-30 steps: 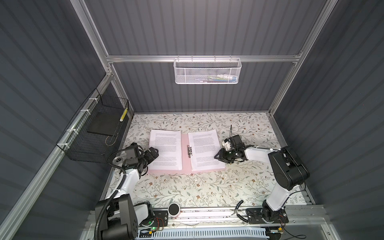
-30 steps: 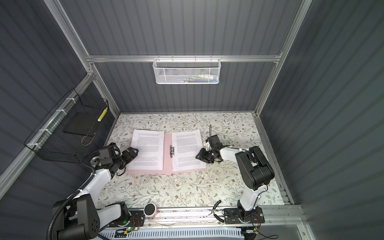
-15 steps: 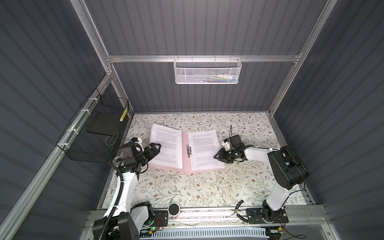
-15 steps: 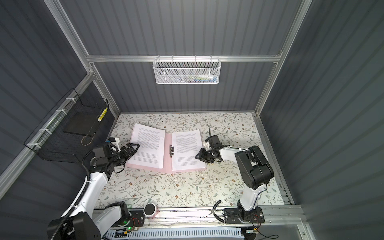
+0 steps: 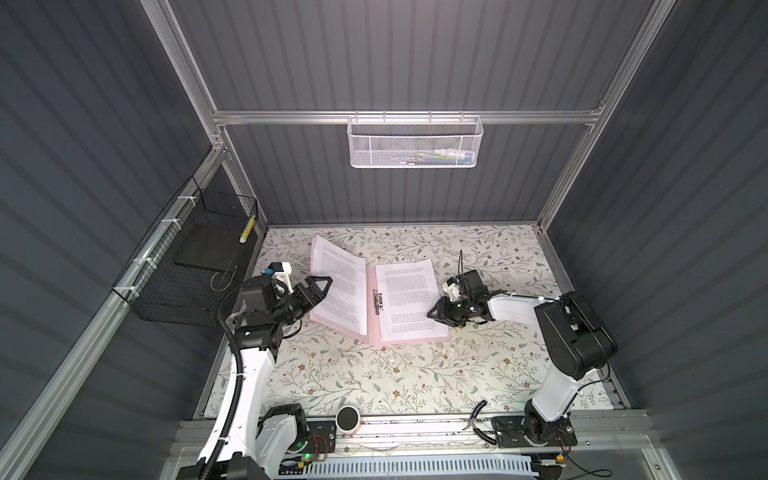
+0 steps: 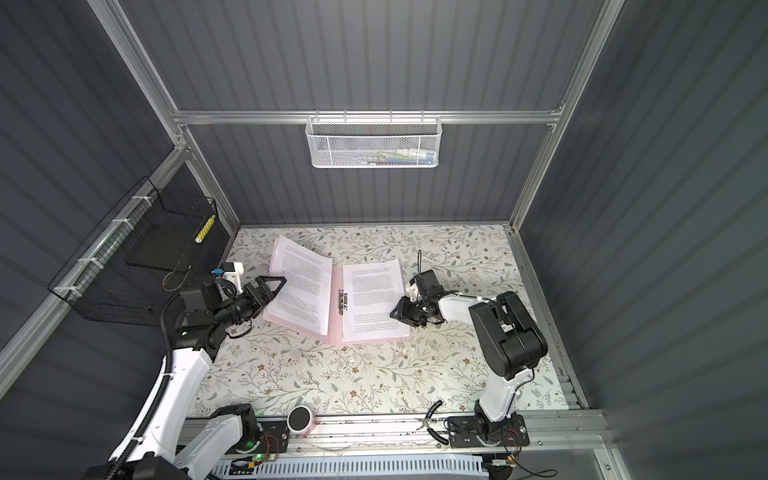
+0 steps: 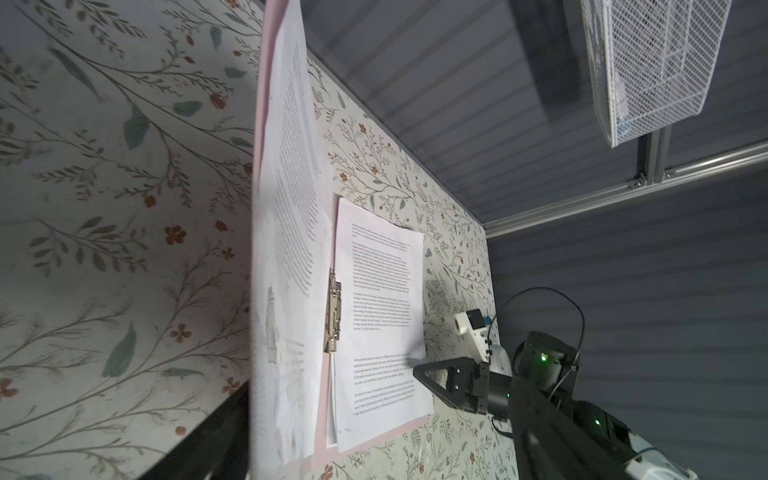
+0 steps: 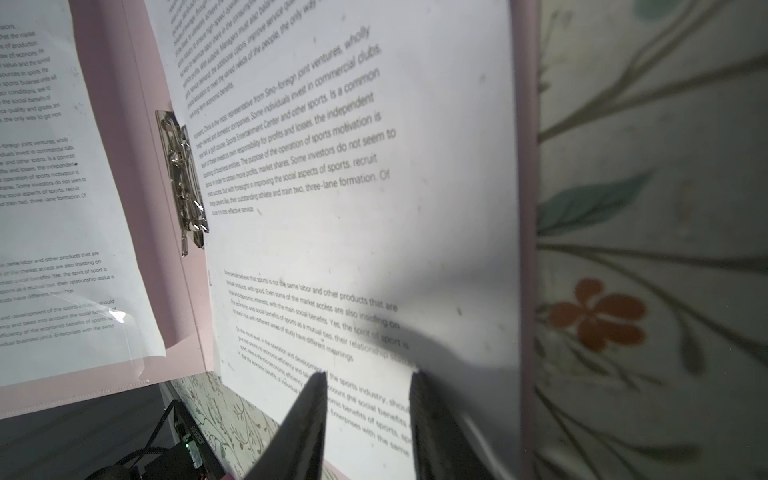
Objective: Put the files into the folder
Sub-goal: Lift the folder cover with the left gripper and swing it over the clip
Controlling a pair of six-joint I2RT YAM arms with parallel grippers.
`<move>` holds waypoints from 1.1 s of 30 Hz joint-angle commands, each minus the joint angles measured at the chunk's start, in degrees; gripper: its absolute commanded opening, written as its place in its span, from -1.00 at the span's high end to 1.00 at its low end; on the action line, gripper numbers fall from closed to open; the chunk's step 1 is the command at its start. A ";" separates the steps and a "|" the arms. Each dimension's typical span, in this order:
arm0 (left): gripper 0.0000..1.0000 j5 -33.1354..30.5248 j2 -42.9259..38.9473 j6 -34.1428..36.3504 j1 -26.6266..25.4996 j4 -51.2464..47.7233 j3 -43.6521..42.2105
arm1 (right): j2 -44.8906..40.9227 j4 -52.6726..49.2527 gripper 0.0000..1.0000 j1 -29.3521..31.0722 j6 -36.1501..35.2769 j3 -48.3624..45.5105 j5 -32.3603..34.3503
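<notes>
Pink folder [image 5: 372, 330]: lying open on the tabletop [image 5: 374, 374], left side tilting up, flexing like thin card.
Files [image 5: 409, 299]: light, slippery sheets sitting inside.
Left gripper [image 5: 322, 286]: jaws gaping astride the raised edge, best grab spot.
Right gripper [image 5: 434, 314]: jaws parted, probably pinning the sheets.

the left tool [image 5: 319, 287] has raised the folder's [image 5: 371, 272] left cover (its sheet [image 5: 338, 286] too) from flat to tilted.

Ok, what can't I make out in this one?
- White mesh basket: contents too small behind the mesh, in both top views.
- Left tool: lower finger hidden under the folder's raised cover in both top views; only a dark blur, cut off, in the left wrist view.
- Right tool: contact with the papers unclear; tips blurred in the right wrist view.
</notes>
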 commanded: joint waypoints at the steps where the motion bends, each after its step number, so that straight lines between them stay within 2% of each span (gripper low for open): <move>1: -0.85 -1.28 -0.37 -1.84 -3.93 1.94 2.94 | 2.60 -8.25 0.25 0.89 0.27 -2.91 3.96; 9: -0.82 -2.84 1.11 -4.24 -8.95 7.55 3.56 | 2.65 -8.03 0.26 1.48 0.60 -2.97 4.02; 16: -0.80 -7.14 6.04 -3.63 -17.96 12.10 5.18 | 3.38 -7.10 0.26 1.50 1.15 -3.28 3.13; 24: -0.74 -10.84 15.82 -1.61 -29.66 18.36 9.28 | 3.11 -5.49 0.26 0.94 2.16 -4.53 2.68; 33: -0.73 -14.82 30.35 0.34 -42.17 22.88 16.26 | 3.05 -2.26 0.26 -3.46 3.61 -7.51 -0.98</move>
